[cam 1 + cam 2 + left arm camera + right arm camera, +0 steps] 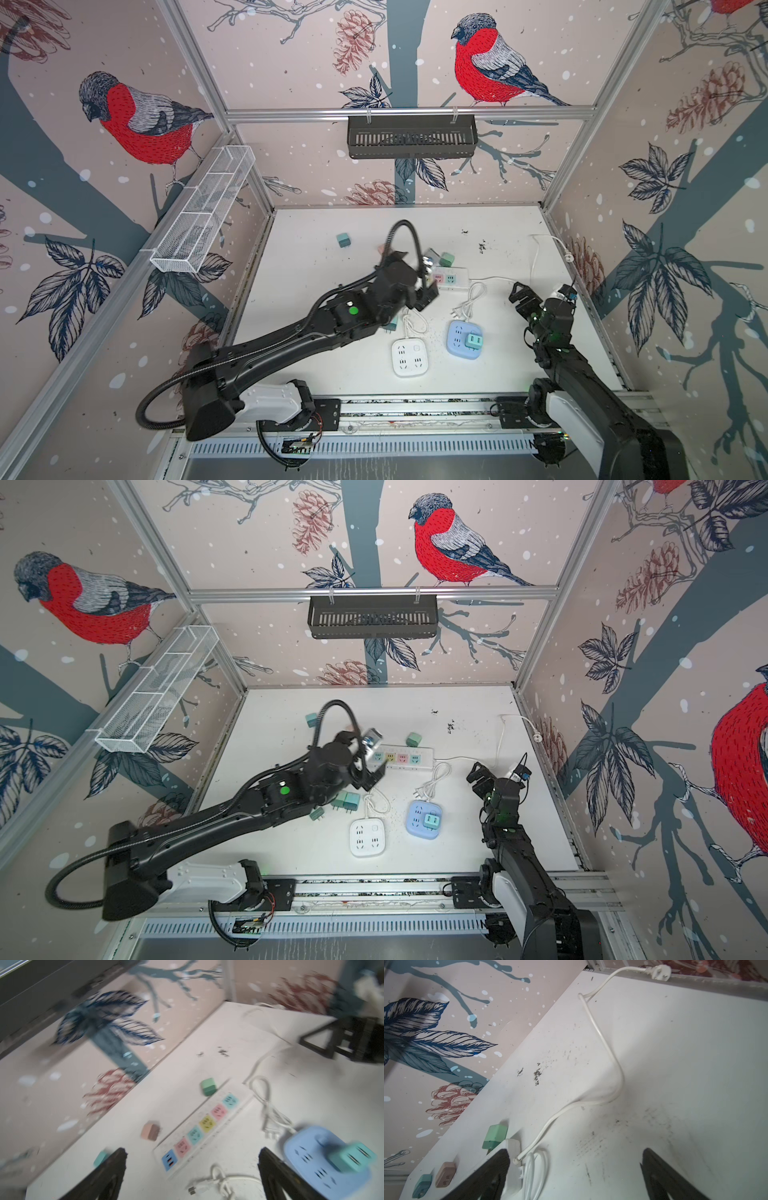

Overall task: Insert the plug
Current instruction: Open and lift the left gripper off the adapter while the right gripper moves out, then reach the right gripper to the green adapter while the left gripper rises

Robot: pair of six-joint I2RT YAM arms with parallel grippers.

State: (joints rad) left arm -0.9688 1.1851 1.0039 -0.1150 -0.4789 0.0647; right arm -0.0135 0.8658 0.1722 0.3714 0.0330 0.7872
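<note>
1. Teal plug (pixel 473 340) stands in the blue socket block (pixel 455 347), on the block's side toward my right arm. Its prongs are hidden, so I judge it seated.
2. From my left gripper (pixel 428 296) that plug lies toward the front rail and toward my right arm, near but apart. It sits roughly between my 2 grippers, the right one clearly nearer.
3. My left gripper's jaws are spread wide with nothing between them. It hovers tilted over the left end of the long power strip (pixel 405 757).
4. My right gripper (pixel 523 293) is also spread and empty, raised near the right wall.
5. If another plug is wanted, the 2 loose teal plugs (pixel 351 801) by my left forearm look closest.
</note>
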